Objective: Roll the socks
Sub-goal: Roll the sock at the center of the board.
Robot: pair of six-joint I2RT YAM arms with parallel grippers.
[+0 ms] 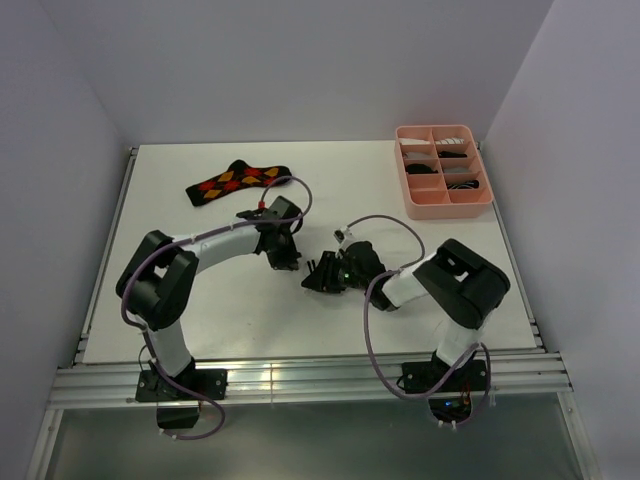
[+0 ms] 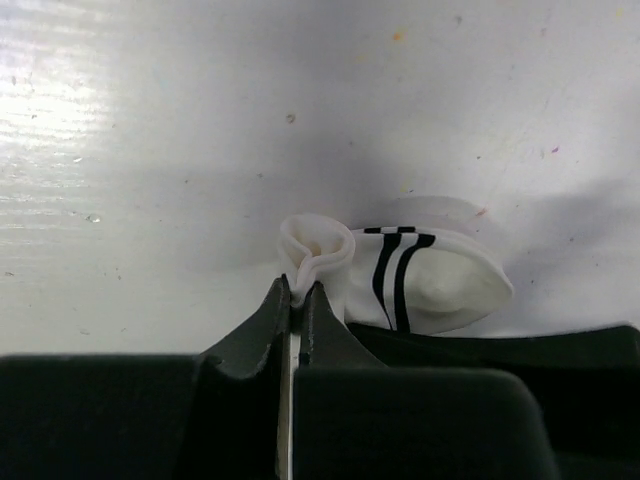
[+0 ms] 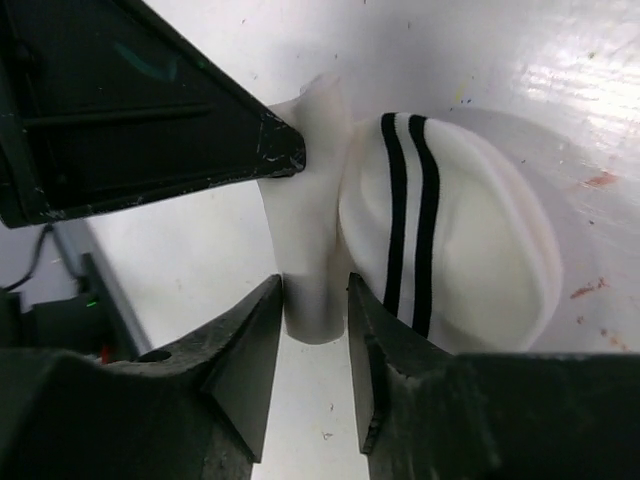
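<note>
We judge the white sock [image 2: 440, 285] half-rolled: our left gripper [image 2: 297, 290] pinches its fold, our right gripper [image 3: 315, 290] stands parted astride it, and the argyle sock [image 1: 238, 181] lies flat beyond both.

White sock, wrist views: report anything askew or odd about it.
The white sock is bunched into a lump, but one loose fold sticks out sideways, untucked. The left end effector pinches that fold; the right end effector straddles it.

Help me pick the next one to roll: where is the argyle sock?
In the top view the argyle sock lies flat on the far left part of the table, beyond the left gripper and well left of the pink tray.
</note>
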